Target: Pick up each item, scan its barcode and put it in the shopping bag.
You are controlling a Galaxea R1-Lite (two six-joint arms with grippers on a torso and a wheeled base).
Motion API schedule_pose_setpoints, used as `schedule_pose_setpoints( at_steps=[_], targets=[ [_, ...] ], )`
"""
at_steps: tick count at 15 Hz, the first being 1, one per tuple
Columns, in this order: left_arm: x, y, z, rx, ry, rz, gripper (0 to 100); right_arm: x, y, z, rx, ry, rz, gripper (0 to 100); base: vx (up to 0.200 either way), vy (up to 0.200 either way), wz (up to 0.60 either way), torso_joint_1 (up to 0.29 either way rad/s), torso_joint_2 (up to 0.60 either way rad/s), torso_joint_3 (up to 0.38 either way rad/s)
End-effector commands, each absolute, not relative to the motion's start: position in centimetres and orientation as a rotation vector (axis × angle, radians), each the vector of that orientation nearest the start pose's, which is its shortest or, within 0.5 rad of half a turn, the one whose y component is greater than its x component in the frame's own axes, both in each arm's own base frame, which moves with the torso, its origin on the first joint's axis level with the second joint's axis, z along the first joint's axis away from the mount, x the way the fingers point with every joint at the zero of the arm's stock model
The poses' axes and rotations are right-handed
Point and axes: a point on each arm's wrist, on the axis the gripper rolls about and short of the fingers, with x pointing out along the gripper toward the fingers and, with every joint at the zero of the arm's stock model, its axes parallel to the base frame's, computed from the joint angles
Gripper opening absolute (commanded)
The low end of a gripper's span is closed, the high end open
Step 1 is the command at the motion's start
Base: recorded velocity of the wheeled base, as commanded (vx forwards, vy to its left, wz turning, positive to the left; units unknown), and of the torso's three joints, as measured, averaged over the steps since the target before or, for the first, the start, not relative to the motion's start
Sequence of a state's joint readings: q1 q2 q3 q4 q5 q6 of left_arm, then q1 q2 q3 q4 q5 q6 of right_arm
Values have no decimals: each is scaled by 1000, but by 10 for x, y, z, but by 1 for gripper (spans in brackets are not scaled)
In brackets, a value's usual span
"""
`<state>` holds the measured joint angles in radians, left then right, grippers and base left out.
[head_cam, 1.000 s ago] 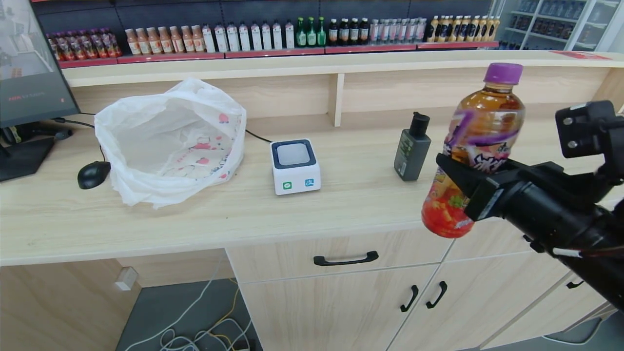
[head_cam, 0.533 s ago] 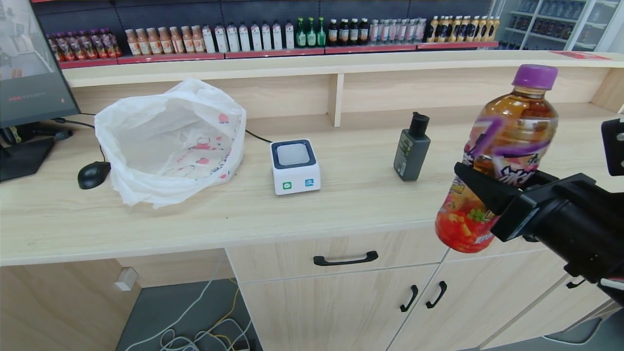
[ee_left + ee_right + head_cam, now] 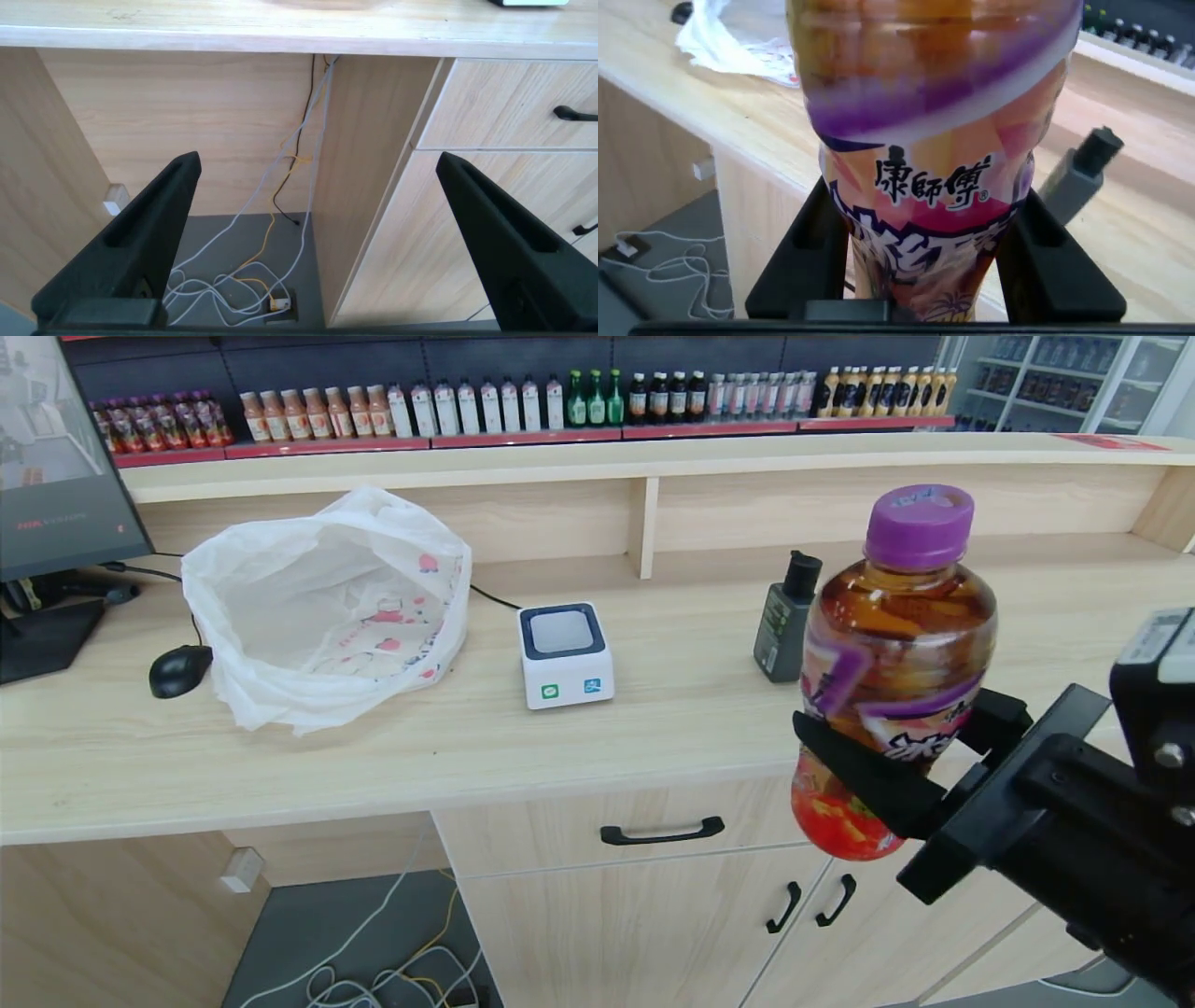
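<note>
As the right pincer (image 3: pixel 896 747) clenched the purple-capped drink bottle (image 3: pixel 896 635) round its label, the bottle stood upright at lower right of the head frame, seemingly out past the table (image 3: pixel 467 756) edge; depth hard to judge. Left pincer (image 3: pixel 318 168) hung released, fingers wide, roughly level with the tabletop. On the table sat: shopping bag (image 3: pixel 420 569) upper left, scanner (image 3: pixel 565 653) centre, dark pump bottle (image 3: pixel 789 621) right of it.
</note>
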<state>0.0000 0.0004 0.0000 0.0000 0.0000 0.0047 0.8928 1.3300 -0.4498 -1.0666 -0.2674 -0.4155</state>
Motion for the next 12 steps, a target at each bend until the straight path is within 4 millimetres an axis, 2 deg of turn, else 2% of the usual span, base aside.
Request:
schedule_pose_setpoints(
  at_steps=[1,4,7,9,12],
  targets=[
    [-23,0,75,5,0,0,100,98,157,226,-352,-349,674,0,0,0,0,0,0,0],
    [-23,0,75,5,0,0,100,85,148,228,-411,-404,679,0,0,0,0,0,0,0],
    [-23,0,75,5,0,0,100,75,150,224,-490,-447,733,0,0,0,0,0,0,0],
    [-23,0,75,5,0,0,100,68,167,213,-567,-445,812,0,0,0,0,0,0,0],
    [-23,0,75,5,0,0,100,72,190,206,-649,-462,886,0,0,0,0,0,0,0]
  ],
)
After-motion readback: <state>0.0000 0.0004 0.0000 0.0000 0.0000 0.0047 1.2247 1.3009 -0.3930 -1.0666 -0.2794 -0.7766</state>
